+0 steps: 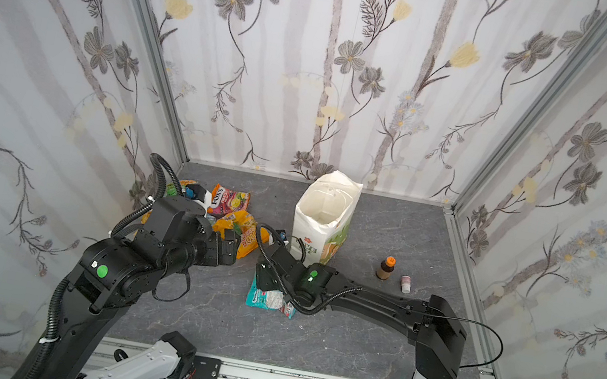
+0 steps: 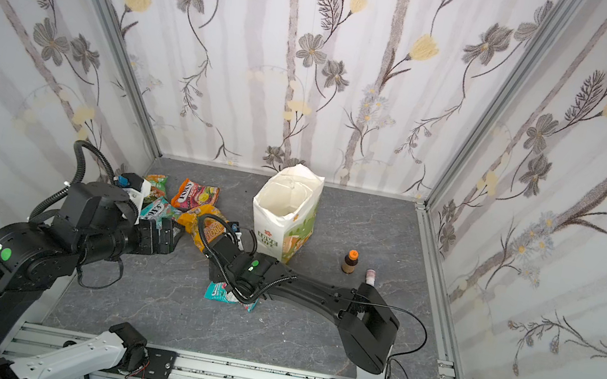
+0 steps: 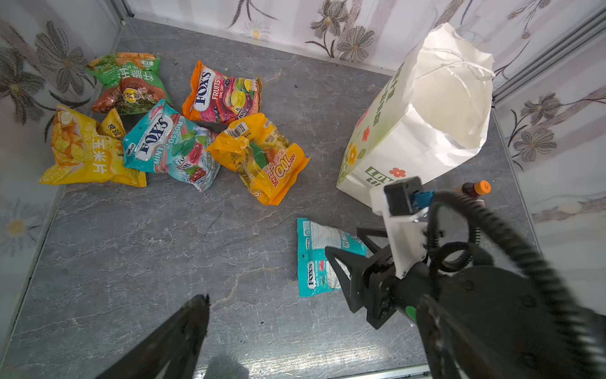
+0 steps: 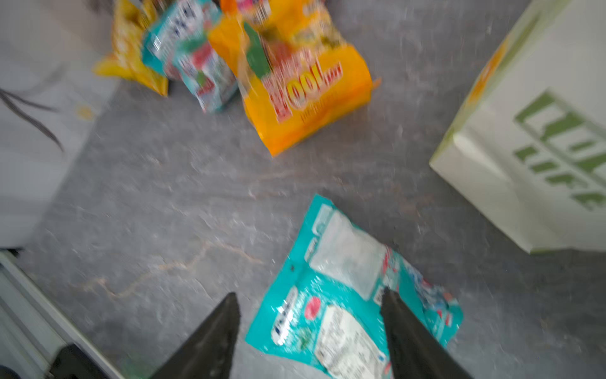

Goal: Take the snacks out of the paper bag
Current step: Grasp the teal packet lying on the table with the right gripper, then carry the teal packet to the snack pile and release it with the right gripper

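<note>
Bench (image 1: 207, 321) lying bare frontward, paper bag (image 1: 306, 237) standing close behind; I'm hovering my rt claw (image 4: 310, 292), spread open, over flat crinkly teal FOX'S pkt (image 4: 347, 262).

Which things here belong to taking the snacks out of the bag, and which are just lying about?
Part of the job: paper bag; green packet; orange Fox's Fruits packet; yellow packet; teal Mint Blossom packet; orange-yellow packet; flat teal packet.

Just lying about: brown bottle; white-and-pink container.

Bright diffuse light; r. wrist cam blur.
</note>
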{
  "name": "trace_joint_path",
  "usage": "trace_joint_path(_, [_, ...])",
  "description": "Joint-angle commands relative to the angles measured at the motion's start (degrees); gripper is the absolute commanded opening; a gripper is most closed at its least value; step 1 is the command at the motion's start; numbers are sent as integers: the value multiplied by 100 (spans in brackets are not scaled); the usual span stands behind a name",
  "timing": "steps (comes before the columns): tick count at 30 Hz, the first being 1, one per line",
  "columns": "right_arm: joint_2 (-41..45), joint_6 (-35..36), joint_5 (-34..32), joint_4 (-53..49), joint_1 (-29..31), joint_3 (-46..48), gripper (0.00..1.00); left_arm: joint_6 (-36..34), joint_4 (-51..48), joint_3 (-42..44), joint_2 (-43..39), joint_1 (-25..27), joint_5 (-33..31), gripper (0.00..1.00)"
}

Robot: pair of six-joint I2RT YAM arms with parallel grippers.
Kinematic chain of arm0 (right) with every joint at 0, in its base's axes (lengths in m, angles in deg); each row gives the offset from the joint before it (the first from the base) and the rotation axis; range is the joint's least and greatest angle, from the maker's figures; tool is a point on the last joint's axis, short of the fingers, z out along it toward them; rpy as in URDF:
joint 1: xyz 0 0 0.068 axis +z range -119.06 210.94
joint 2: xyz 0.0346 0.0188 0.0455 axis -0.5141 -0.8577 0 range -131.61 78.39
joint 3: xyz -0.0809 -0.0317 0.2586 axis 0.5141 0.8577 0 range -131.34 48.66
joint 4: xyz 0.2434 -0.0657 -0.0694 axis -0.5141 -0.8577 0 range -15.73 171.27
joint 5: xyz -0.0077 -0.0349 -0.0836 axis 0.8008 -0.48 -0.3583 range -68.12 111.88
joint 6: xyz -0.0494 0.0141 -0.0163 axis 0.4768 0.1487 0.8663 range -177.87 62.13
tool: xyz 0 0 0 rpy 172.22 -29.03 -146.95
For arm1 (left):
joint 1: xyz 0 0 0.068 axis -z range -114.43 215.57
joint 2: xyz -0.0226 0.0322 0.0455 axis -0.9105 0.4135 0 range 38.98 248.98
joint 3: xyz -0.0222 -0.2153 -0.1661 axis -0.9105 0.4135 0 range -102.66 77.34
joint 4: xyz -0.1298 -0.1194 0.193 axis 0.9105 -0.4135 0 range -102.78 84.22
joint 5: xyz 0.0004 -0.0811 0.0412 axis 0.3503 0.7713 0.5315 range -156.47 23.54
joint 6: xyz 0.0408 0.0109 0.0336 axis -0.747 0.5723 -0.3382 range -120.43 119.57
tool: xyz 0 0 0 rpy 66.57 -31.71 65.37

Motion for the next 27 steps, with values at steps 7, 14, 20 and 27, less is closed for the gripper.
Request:
trace_joint_path(7, [-437, 27, 937, -156, -101, 411, 88, -149, 246, 400, -64, -28, 325, 100])
trace_joint_path(14, [-999, -3, 856, -45, -151, 325, 64, -190, 232, 461, -138, -30, 360, 100])
trace_joint_path(20, [-1028, 90, 821, -49, -166, 325, 24, -168, 289, 466, -169, -30, 343, 100])
trace_joint_path(27, [-639, 307, 826, -207, -178, -34, 0, -189, 291, 455, -287, -30, 206, 100])
